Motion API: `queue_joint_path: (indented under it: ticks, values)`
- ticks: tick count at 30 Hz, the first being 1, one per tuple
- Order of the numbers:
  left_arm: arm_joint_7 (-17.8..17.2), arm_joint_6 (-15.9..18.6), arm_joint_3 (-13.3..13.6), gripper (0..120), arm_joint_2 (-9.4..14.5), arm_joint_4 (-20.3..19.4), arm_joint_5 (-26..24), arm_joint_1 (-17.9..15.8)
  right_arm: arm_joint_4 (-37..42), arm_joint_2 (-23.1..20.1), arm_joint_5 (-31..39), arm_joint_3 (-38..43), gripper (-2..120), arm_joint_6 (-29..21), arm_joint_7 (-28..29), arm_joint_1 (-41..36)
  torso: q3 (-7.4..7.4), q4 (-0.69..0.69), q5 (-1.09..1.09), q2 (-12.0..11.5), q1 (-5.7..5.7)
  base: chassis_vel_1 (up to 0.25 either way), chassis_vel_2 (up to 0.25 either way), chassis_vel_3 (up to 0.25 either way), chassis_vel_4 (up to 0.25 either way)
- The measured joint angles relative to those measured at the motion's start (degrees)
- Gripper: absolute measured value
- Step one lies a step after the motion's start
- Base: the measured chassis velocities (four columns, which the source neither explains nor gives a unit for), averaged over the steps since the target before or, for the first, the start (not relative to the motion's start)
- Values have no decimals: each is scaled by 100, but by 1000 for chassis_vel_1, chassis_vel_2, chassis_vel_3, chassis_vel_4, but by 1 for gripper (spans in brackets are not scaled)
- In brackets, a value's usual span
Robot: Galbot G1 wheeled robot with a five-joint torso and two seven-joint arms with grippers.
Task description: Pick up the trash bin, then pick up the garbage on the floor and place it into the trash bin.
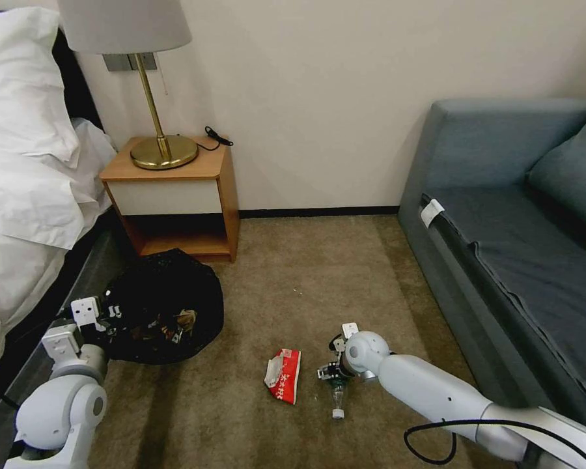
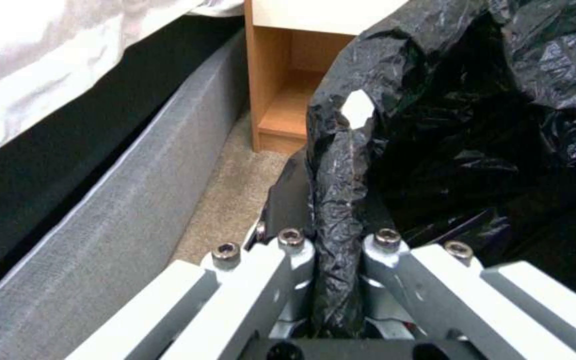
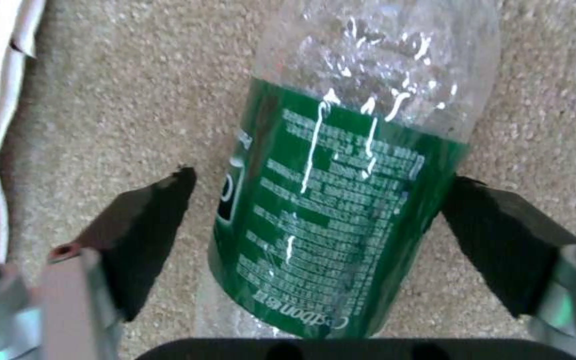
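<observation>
The trash bin [image 1: 166, 296], its black bag liner showing, is held up off the carpet in front of the nightstand, with brown and gold litter [image 1: 183, 321] lying inside. My left gripper [image 1: 108, 317] is at its near-left rim, shut on a fold of the liner [image 2: 338, 210]. A clear green-labelled bottle [image 1: 337, 396] lies on the floor at centre. My right gripper [image 1: 333, 373] is lowered over it, open. Its black pads [image 3: 148, 225] straddle the bottle's label [image 3: 341, 200]; one pad touches the label and the other stands a little off it. The red-and-white wrapper [image 1: 284, 376] lies just left of the bottle.
A wooden nightstand [image 1: 176, 195] with a brass lamp [image 1: 159, 146] stands against the wall behind the bin. The bed [image 1: 26, 182] and its grey base [image 2: 101, 225] run along the left. A blue-grey sofa [image 1: 521, 241] lines the right. Open carpet [image 1: 319, 280] lies between.
</observation>
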Motion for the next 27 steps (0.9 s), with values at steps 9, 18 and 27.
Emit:
queue_joint_path:
  ticks: [9, 18, 27]
  values:
    - [2, -23, 25, 3, -27, 0, 4, 14, 23, -114, -70, 55, 57, 1, -137, -25, 0, 0, -1, 0, 0, 0, 0, 0, 0]
    - [4, -45, 28, 3, -22, 14, 2, 16, 63, -107, -175, 80, 27, 8, -193, -90, -1, 0, -1, 0, 0, 0, 0, 0, 0]
    - [6, -58, 25, 3, 12, 22, -16, 14, 293, -265, -358, 308, 19, 2, -293, 105, 0, -1, 1, -1, 0, 0, 0, 0, 0]
